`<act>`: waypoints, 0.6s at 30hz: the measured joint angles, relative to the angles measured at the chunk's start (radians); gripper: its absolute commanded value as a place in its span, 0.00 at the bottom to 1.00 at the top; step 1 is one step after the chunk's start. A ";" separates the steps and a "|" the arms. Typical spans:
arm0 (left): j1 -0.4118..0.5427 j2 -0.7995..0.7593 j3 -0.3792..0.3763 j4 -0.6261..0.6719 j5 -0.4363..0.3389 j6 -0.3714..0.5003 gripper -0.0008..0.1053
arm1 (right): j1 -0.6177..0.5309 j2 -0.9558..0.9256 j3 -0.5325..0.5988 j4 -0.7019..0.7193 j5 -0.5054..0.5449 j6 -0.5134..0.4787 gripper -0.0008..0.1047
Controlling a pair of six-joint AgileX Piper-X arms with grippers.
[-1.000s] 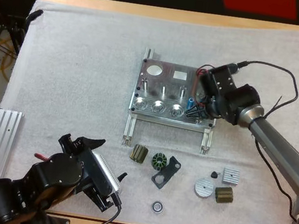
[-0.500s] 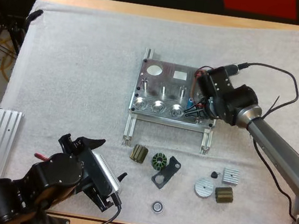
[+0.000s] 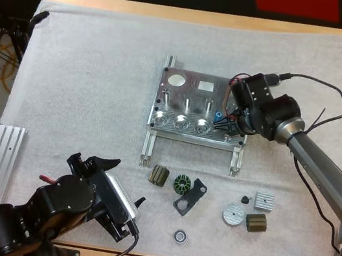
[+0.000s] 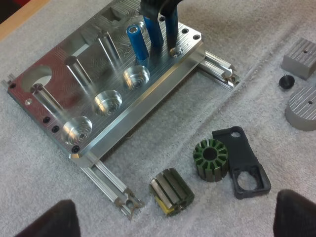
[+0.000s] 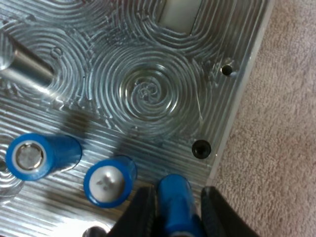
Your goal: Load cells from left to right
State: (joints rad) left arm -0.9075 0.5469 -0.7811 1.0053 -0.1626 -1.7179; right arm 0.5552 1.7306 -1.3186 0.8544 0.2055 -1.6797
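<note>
**One side clenched, the other released**

Holding a bright blue cylinder (image 5: 175, 195) between clenched right gripper (image 5: 178, 217) fingers at the right end of the machined metal fixture (image 3: 187, 90). Beside it, two more blue cylinders (image 5: 109, 180) standing on the plate. Along the front edge, three round pockets (image 4: 108, 103) showing bare metal. Left gripper (image 3: 126, 181) fingers released, spread wide above the white mat (image 3: 86, 87).

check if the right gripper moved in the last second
Yes, slightly: against the metal fixture, the right gripper shifted right and toward the far side, still at its near right corner, shut on a blue cell.
</note>
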 measured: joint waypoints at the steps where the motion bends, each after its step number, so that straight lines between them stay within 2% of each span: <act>1: 0.000 0.000 0.000 0.000 0.000 0.000 0.74 | 0.001 0.000 0.000 0.000 0.000 0.000 0.01; 3: 0.000 0.000 0.000 0.000 0.000 0.000 0.74 | 0.001 0.000 0.000 0.000 0.000 0.000 0.02; 5: 0.000 0.000 0.000 0.000 0.000 0.000 0.74 | 0.001 0.000 0.000 0.000 0.000 0.000 0.09; 7: 0.000 0.000 0.000 0.000 0.000 0.000 0.74 | 0.001 0.000 0.000 0.000 0.000 0.000 0.28; 10: 0.000 0.000 0.000 0.000 0.000 0.000 0.74 | -0.004 0.005 0.000 0.015 0.018 0.000 0.46; 18: 0.000 0.000 0.000 0.000 0.000 0.000 0.74 | -0.012 0.019 0.004 0.024 0.030 0.000 0.45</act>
State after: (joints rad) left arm -0.9075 0.5469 -0.7811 1.0053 -0.1626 -1.7179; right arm 0.5427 1.7495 -1.3147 0.8785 0.2356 -1.6797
